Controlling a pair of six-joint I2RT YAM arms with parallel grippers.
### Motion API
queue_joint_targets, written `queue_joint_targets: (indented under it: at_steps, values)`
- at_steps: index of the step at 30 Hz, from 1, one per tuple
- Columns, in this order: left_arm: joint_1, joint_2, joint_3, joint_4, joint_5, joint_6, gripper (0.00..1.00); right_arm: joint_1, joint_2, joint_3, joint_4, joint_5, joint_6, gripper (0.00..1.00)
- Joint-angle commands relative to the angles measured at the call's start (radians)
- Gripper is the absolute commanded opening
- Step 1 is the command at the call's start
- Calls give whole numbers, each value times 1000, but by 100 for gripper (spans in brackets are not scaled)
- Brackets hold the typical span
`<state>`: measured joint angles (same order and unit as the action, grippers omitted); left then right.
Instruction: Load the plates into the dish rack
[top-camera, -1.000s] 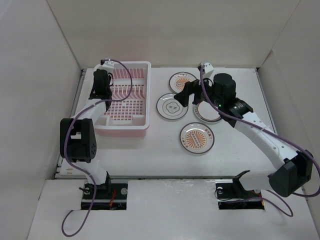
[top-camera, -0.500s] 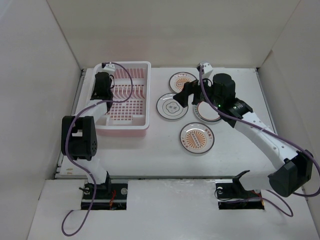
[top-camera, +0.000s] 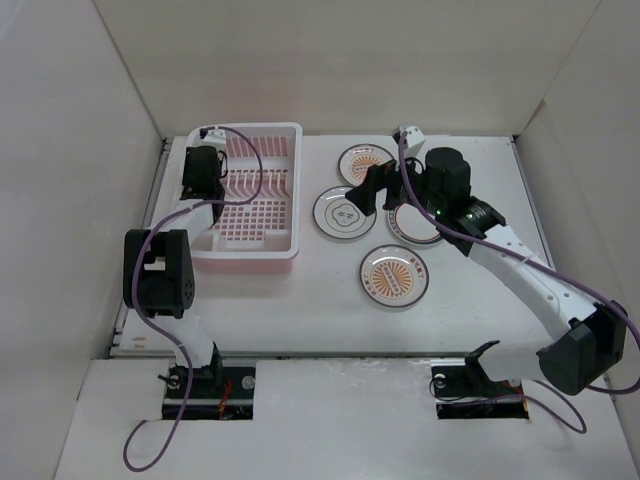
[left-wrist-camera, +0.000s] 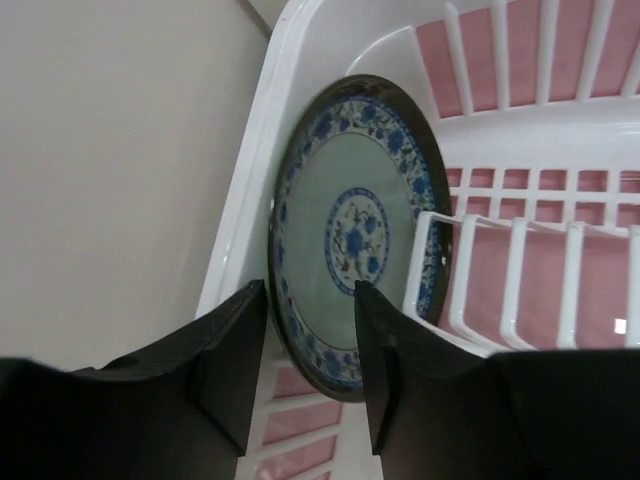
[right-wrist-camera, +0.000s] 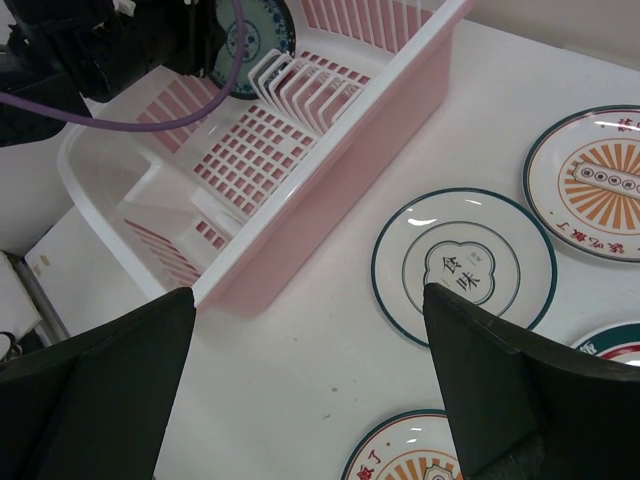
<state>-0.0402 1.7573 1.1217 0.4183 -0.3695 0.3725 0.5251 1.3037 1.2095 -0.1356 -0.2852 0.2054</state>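
Left claw (left-wrist-camera: 310, 305) tight on upright plate (left-wrist-camera: 352, 200) inside dish rack (left-wrist-camera: 520, 125); right claw (right-wrist-camera: 308, 295) agape, aloft.

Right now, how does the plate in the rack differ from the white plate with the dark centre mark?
Pose: the blue-floral plate stands on edge in the dish rack; the white plate with the dark centre mark lies flat on the table. Pattern: the blue-floral plate has blue flowers on pale green; the white plate has teal rings. Contact: the left gripper straddles the blue-floral plate; nothing touches the white plate. Both are round.
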Motion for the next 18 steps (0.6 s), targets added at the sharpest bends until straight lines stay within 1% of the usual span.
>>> queue_joint_targets:
  at_steps: [1, 6, 8, 12, 13, 16, 17, 18]
  values:
    - [14, -41, 3, 33, -5, -21, 38, 13, -34, 45, 19, -6, -14, 100]
    - [14, -53, 3, 33, -5, -21, 60, 13, -34, 45, 19, -6, -14, 100]
    - [14, -84, 12, 13, 4, -21, 63, 13, -24, 45, 19, 4, -14, 100]
    - [14, -143, 32, 0, 14, -21, 75, 1, -3, 55, 19, 27, -14, 100]
    - [14, -156, 42, 0, 27, -21, 79, -13, -3, 55, 19, 27, -14, 100]
    - [14, -203, 52, -10, 52, -43, 86, -40, 22, 64, 19, 27, -14, 100]
    - [14, -214, 61, -24, 70, -56, 89, -40, 22, 64, 19, 27, -14, 100]
    - [14, -237, 61, -42, 82, -91, 100, -65, 22, 64, 19, 37, -14, 100]
